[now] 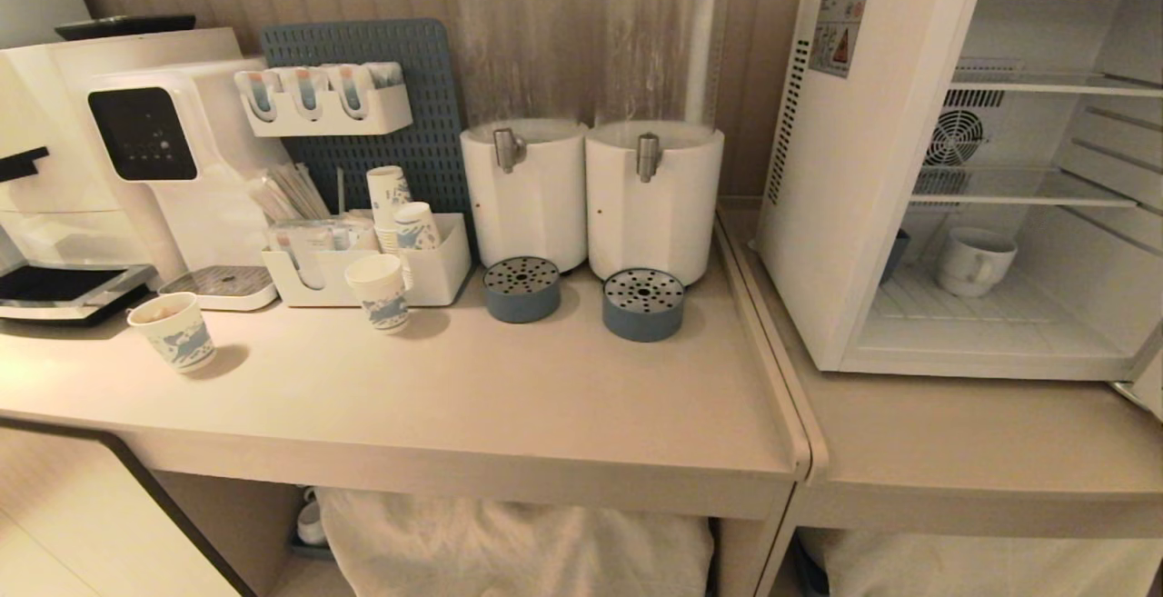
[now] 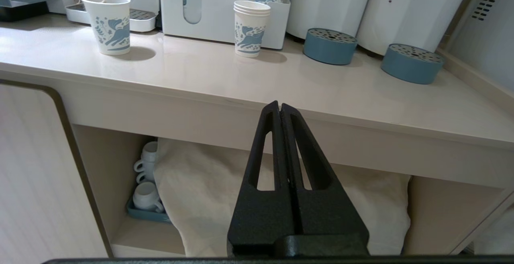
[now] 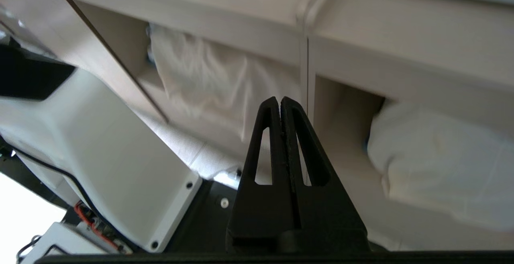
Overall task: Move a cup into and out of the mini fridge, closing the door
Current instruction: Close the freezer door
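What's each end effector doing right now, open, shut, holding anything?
Left end effector: shut, holding nothing, below the counter edge.
Right end effector: shut, holding nothing, low before the counter.

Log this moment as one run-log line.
cup: inside mini fridge, bottom floor | door: open | left tool: shut, empty | right tool: shut, empty, below counter

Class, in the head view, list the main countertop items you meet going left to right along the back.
Water dispenser → cup organiser → left drink dispenser → right drink dispenser → mini fridge → cup inside it.
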You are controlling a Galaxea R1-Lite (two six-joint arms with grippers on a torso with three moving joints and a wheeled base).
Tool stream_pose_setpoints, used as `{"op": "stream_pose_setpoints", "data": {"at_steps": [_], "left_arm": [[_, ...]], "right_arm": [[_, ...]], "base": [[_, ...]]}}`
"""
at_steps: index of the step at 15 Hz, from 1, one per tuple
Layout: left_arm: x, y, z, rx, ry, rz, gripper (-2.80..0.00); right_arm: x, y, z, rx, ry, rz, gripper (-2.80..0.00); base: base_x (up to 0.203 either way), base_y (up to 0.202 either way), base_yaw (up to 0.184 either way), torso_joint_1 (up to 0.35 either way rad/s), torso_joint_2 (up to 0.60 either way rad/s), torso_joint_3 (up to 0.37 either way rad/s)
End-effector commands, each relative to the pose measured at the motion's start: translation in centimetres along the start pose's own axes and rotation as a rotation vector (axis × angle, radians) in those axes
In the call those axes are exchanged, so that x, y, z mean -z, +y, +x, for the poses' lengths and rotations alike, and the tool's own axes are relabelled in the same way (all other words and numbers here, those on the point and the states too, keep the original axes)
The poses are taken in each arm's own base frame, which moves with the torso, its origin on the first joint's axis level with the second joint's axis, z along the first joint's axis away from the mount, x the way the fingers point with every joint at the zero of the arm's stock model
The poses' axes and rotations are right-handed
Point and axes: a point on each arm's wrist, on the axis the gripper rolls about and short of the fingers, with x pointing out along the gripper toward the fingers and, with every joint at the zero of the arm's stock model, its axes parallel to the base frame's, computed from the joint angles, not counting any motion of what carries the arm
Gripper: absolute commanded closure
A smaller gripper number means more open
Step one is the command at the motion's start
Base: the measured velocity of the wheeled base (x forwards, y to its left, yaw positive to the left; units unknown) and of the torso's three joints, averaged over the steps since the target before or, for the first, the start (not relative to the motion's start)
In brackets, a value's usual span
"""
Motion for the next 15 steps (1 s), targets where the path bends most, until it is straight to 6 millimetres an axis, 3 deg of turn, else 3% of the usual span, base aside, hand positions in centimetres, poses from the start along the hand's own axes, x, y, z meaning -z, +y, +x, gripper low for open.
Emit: {"op": "stream_pose_setpoints", "data": {"at_steps": [1, 3, 5, 7, 9, 12, 15], "left_arm": [[1.1, 0.2, 0.1, -0.005, 0.034, -0.001, 0.00], [1.1, 0.2, 0.1, -0.005, 0.034, -0.001, 0.00], [1.1, 0.2, 0.1, -0.005, 0.034, -0.003, 0.00], [1.1, 0.2, 0.1, -0.005, 0.034, -0.004, 0.00], [1.1, 0.2, 0.1, -0.005, 0.034, -0.006, 0.00], [1.1, 0.2, 0.1, -0.005, 0.034, -0.006, 0.00], [1.1, 0.2, 0.1, -0.005, 0.034, -0.006, 0.00]], "right_arm": [[2.6, 0.9, -1.2, 0.007, -0.105, -0.046, 0.00], [5.0, 0.8, -0.7, 0.018, -0.135, -0.057, 0.00], [4.7, 0.0, 0.3, 0.133, -0.208, -0.029, 0.00], [4.3, -1.4, 2.7, 0.247, -0.377, -0.048, 0.00], [5.4, -2.6, 4.8, 0.340, -0.447, -0.055, 0.00], [7.3, -3.7, 6.8, 0.397, -0.463, -0.051, 0.00], [8.9, -4.1, 7.7, 0.435, -0.358, -0.006, 0.00]], "base": [[0.000, 0.000, 0.000, 0.000, 0.00, 0.000], [0.000, 0.000, 0.000, 0.000, 0.00, 0.000], [0.000, 0.000, 0.000, 0.000, 0.00, 0.000], [0.000, 0.000, 0.000, 0.000, 0.00, 0.000], [0.000, 0.000, 0.000, 0.000, 0.00, 0.000], [0.000, 0.000, 0.000, 0.000, 0.00, 0.000], [0.000, 0.000, 0.000, 0.000, 0.00, 0.000]]}}
